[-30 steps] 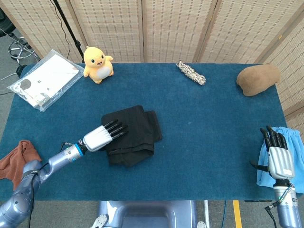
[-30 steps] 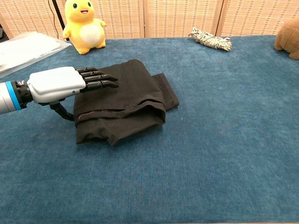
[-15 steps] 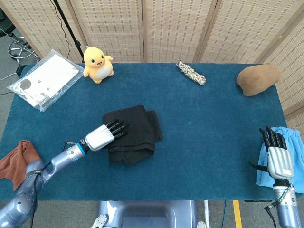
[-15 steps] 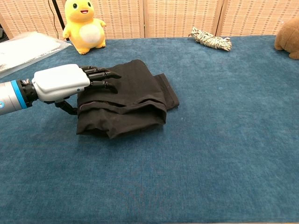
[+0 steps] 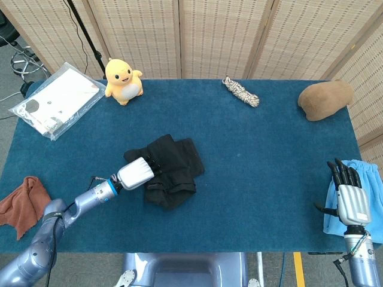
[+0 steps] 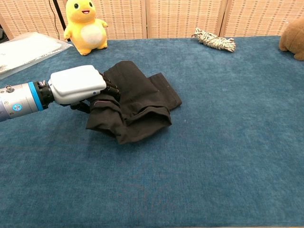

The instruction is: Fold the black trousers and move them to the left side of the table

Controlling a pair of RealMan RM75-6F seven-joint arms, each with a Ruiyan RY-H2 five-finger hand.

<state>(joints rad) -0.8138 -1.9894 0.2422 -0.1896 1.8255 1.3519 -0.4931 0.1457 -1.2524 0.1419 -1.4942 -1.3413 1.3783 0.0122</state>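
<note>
- The black trousers (image 5: 173,169) (image 6: 135,102) lay in a folded, bunched heap on the blue worktop (image 5: 257,179) (image 6: 223,142), left of its middle and toward the near edge.
- The left robot hand (image 5: 139,172) (image 6: 80,84) was clamped on the heap's left edge, its dark fingers (image 6: 110,90) curled into the cloth, which rose in a hump there.
- The right robot hand (image 5: 348,191) was at the worktop's near right corner, well apart from the trousers, fingers straight and apart, holding nothing, above a light blue cloth (image 5: 371,200).
- Along the far edge sat a yellow plush toy (image 5: 122,79) (image 6: 86,24), a coiled rope (image 5: 241,91) (image 6: 214,40) and a brown lump (image 5: 324,99).
- A clear plastic bag (image 5: 55,100) lay at the far left corner.
- A rust-coloured cloth (image 5: 23,201) hung at the near left edge.
</note>
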